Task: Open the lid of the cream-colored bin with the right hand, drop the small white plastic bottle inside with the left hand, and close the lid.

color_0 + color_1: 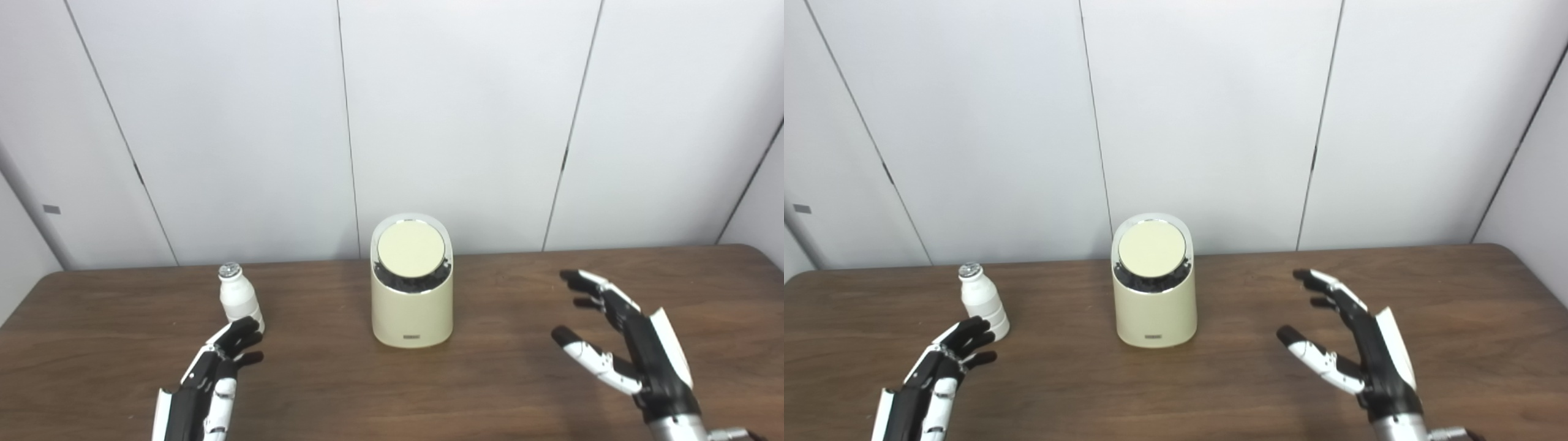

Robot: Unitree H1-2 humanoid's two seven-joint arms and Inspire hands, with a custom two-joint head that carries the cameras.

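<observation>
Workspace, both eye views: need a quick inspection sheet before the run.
Surface: brown wooden table, bare around the items.
Job's things: cream-colored bin upright at centre, lid down; small white bottle upright, to the bin's left.
Clutter: nothing seen.
Hands: left hand open, just in front of the bottle, contact unclear; right hand open, well clear of the bin.
Cables: a plug and the start of a black cable at the right hand's wrist.
Surroundings: white panelled wall behind the table.

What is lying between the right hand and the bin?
Nothing: only bare table separates the right hand from the cream-colored bin, in both eye views.
</observation>
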